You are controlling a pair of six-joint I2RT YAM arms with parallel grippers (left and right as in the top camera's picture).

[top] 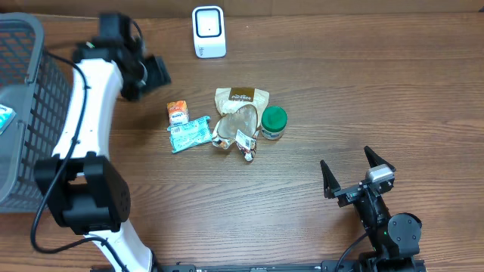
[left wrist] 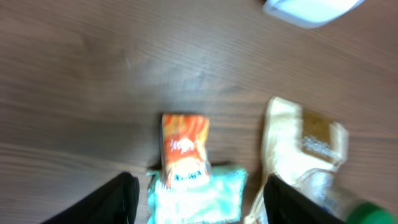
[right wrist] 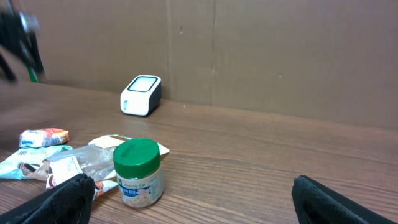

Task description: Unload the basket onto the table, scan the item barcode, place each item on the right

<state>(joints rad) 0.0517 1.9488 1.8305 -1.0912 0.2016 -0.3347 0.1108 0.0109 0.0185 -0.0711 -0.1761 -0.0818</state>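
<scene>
white left arm (top: 87,91) rises closest to the overhead lens, its wrist hovering between the basket and the pile of goods, at about 10 o'clock from the pile. left jaws are parted with nothing between them. in the blurred left wrist view they frame the orange packet (left wrist: 184,149) straight ahead.

brown wooden tabletop (top: 363,91) fills the scene. grey mesh basket (top: 23,75) sits at 9 o'clock, with a scrap of teal wrapper showing at its edge. right arm (top: 378,204) waits at 5 o'clock, well apart from everything, right jaws spread wide and empty.

white scanner (top: 208,32) stands at 12 o'clock. below it, at the centre, the goods huddle: a brown pouch (top: 242,98), a clear crinkled bag (top: 236,130) overlapping its lower edge, a green-lidded jar (top: 273,122) touching them at 3 o'clock, a teal packet (top: 189,134) at 8 o'clock and the orange packet just above it, the two touching.

likely trouble: nothing is picked up yet, and the orange packet lies flat, so descending fingers may scrape the wood or slide off it. because the teal packet touches it, a closing grip could pinch both. no barcode can be made out on any item, so the code may face down and miss the scanner window.
</scene>
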